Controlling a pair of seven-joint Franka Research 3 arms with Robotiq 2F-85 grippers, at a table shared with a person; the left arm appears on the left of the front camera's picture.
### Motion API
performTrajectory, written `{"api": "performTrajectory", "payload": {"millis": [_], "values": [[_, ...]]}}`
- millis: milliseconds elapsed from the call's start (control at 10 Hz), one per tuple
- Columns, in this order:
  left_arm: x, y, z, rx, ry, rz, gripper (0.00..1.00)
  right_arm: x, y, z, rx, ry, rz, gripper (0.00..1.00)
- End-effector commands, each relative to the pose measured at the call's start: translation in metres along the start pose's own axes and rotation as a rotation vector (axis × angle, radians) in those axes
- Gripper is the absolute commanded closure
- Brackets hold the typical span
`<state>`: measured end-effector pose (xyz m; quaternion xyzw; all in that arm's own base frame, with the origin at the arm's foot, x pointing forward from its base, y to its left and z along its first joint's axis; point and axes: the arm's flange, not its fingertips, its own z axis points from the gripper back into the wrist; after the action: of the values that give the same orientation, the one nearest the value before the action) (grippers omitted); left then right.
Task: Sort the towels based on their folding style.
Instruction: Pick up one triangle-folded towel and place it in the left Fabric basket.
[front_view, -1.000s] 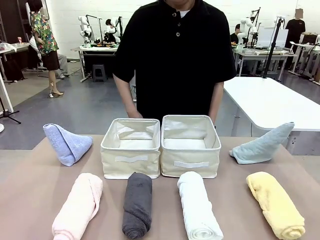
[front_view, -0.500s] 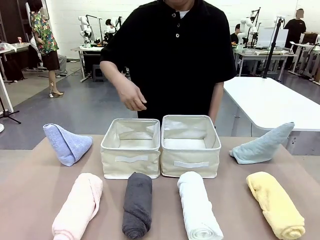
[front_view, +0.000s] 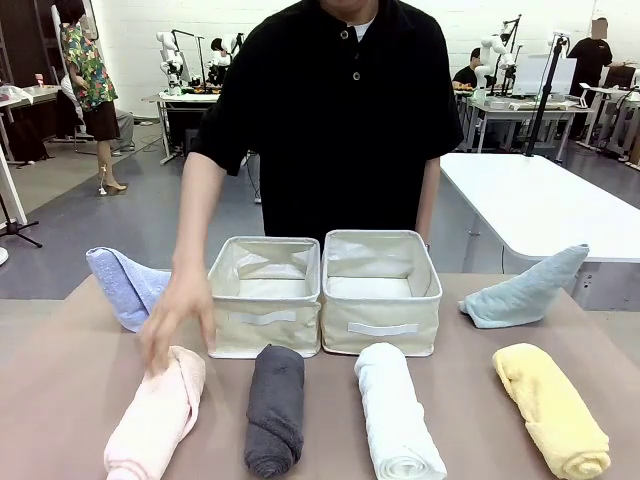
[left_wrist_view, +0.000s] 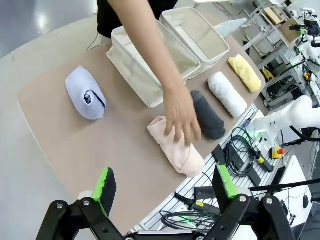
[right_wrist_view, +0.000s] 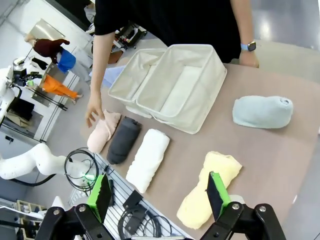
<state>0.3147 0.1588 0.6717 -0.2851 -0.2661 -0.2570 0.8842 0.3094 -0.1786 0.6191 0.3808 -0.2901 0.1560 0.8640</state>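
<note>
Four rolled towels lie in a row at the table's near side: pink (front_view: 155, 415), dark grey (front_view: 275, 408), white (front_view: 398, 420) and yellow (front_view: 550, 408). A lavender-blue wedge towel (front_view: 122, 285) sits at the left, a pale teal wedge towel (front_view: 525, 290) at the right. The person's hand (front_view: 175, 318) rests on the far end of the pink roll (left_wrist_view: 175, 150). My left gripper (left_wrist_view: 165, 185) hangs open high above the table's left edge, holding nothing. My right gripper (right_wrist_view: 157, 192) is open too, off to the near right side of the table.
Two beige fabric bins stand side by side at the table's middle, the left bin (front_view: 263, 295) and the right bin (front_view: 380, 290), both with nothing inside. The person in black stands at the far edge. Cables and a rail run along the near table edge (left_wrist_view: 235, 150).
The person's hand has come down from above the bins to the left and now lies on the pink rolled towel. Both grippers stay still.
</note>
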Motion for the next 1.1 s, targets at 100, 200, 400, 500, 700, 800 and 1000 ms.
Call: {"api": "performTrajectory", "payload": {"millis": [100,200,400,500,700,800,1000], "values": [[0.0009,0.0004,0.0007,-0.011,-0.011,-0.019,0.00,0.0022,-0.0009,0.0010,0.021,-0.013,0.016,0.00],[0.0009,0.0004,0.0007,-0.011,-0.011,-0.019,0.00,0.0022,-0.0009,0.0010,0.021,-0.013,0.016,0.00],[0.0009,0.0004,0.0007,-0.011,-0.011,-0.019,0.00,0.0022,-0.0009,0.0010,0.021,-0.013,0.016,0.00],[0.0009,0.0004,0.0007,-0.011,-0.011,-0.019,0.00,0.0022,-0.0009,0.0010,0.021,-0.013,0.016,0.00],[0.0009,0.0004,0.0007,-0.011,-0.011,-0.019,0.00,0.0022,-0.0009,0.0010,0.021,-0.013,0.016,0.00],[0.0009,0.0004,0.0007,-0.011,-0.011,-0.019,0.00,0.0022,-0.0009,0.0010,0.021,-0.013,0.016,0.00],[0.0009,0.0004,0.0007,-0.011,-0.011,-0.019,0.00,0.0022,-0.0009,0.0010,0.021,-0.013,0.016,0.00]]}}
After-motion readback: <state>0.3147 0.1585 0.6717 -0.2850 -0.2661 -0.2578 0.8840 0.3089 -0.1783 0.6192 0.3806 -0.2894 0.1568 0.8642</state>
